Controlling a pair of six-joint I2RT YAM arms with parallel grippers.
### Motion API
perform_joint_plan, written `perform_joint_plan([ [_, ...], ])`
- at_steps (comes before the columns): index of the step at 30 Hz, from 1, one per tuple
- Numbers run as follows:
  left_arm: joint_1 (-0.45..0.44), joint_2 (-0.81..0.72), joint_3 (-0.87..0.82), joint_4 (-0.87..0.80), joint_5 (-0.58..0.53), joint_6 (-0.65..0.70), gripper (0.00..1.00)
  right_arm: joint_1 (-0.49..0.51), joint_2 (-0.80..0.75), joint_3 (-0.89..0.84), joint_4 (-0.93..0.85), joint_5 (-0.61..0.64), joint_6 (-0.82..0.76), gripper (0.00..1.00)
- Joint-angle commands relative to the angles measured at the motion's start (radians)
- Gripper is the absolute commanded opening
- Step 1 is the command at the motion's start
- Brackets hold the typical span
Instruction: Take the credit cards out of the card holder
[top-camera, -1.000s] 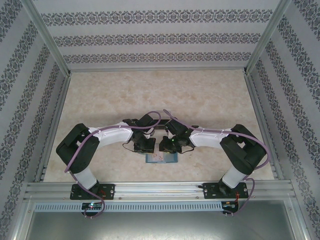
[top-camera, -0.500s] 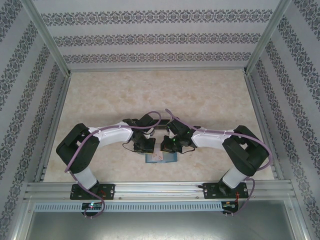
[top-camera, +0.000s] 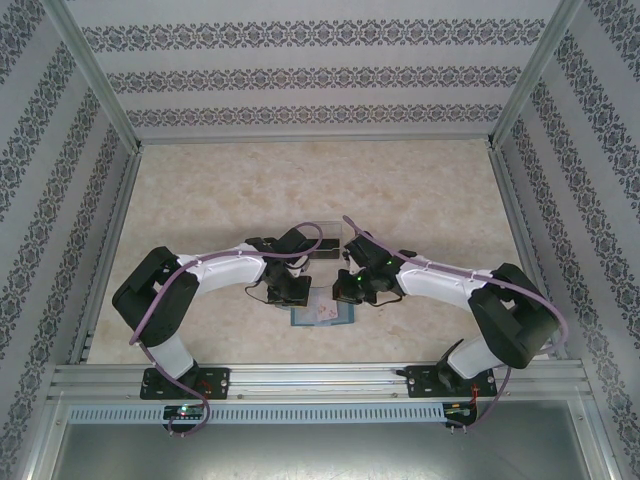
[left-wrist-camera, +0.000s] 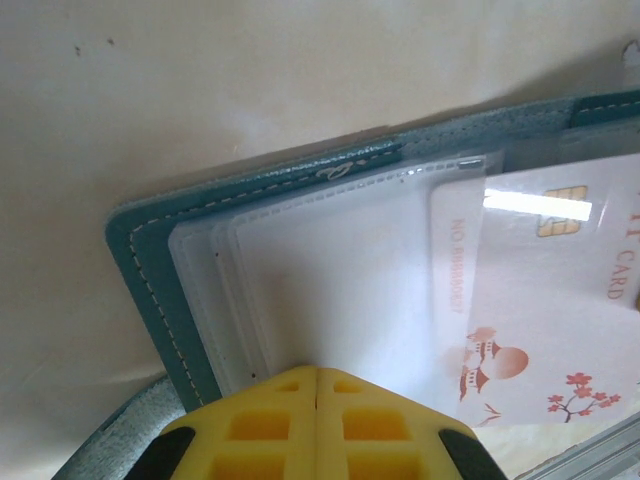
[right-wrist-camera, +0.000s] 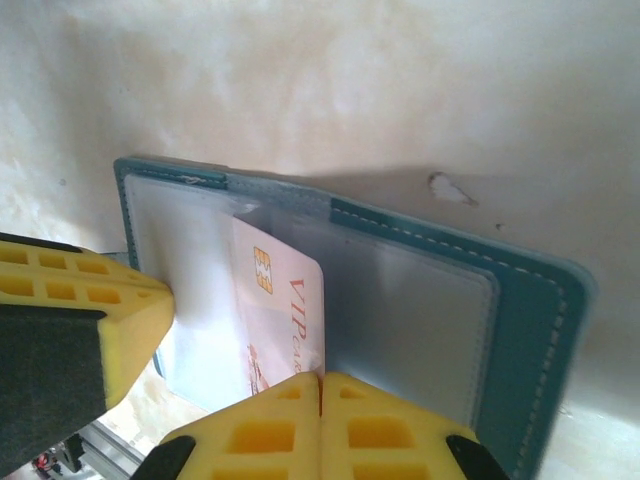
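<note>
Found thin white plastic credit card (right-wrist-camera: 285, 300) part-drawn from clear sleeve (left-wrist-camera: 340, 270) of soft teal-blue bifold card holder (right-wrist-camera: 530, 330), opened flat on pale marbled surface (top-camera: 250, 190).
Judged card light, stiff and slick; best taken by its exposed edge and drawn flat along the sleeve. Judged holder soft and liable to lift with it. Noted right claw (right-wrist-camera: 322, 385) pressed together on the card's free corner. Noted left claw (left-wrist-camera: 317, 385) pressed together at the sleeves' near edge, beside the card; could not tell whether any sleeve was pinched.

Left arm (top-camera: 215, 268) and right arm (top-camera: 440, 282) angled inward, wrists close together, jaws closed.
</note>
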Motion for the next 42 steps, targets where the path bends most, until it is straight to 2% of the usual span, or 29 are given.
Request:
perform_joint_plan([
  [1,-0.012,0.018,-0.006,-0.034,-0.053,0.018,0.07,-0.007,-0.024,0.018,-0.084,0.057,-0.029,0.08],
  [24,-0.012,0.015,-0.007,-0.037,-0.054,0.014,0.07,0.036,-0.061,0.064,-0.126,0.13,0.003,0.08],
  [35,-0.012,0.017,-0.006,-0.035,-0.054,0.014,0.07,0.093,-0.017,0.097,-0.093,0.116,0.042,0.16],
  [42,-0.012,0.016,0.001,-0.039,-0.054,0.016,0.07,0.113,-0.018,0.11,-0.1,0.119,0.049,0.15],
])
